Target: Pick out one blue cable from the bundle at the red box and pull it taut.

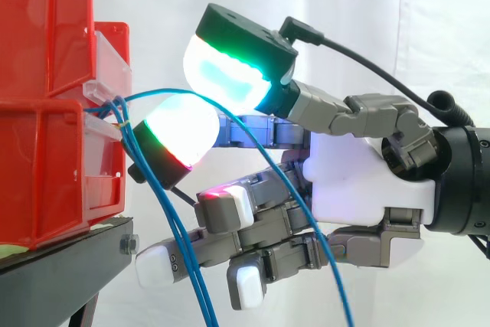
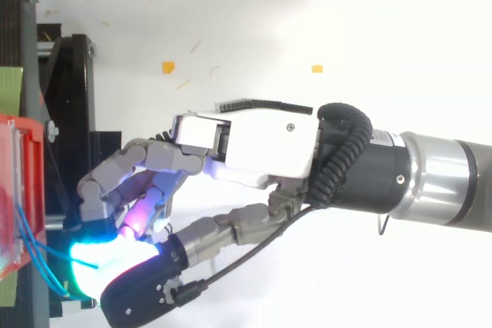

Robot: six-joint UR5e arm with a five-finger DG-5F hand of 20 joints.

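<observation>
Hand reaching level, glowing pads pinching blue cable, beside red box

Thin blue cables are gathered at a tie on the front of the red box and hang down together. One blue cable is arched away, pinched between pads of the hand, then droops in a curve.

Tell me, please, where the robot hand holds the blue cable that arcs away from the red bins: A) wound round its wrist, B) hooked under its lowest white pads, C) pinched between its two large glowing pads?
C: in the side view the blue cable arcs from the red bins into the pinch between the robot hand's two large glowing pads, then hangs down beyond them.
</observation>
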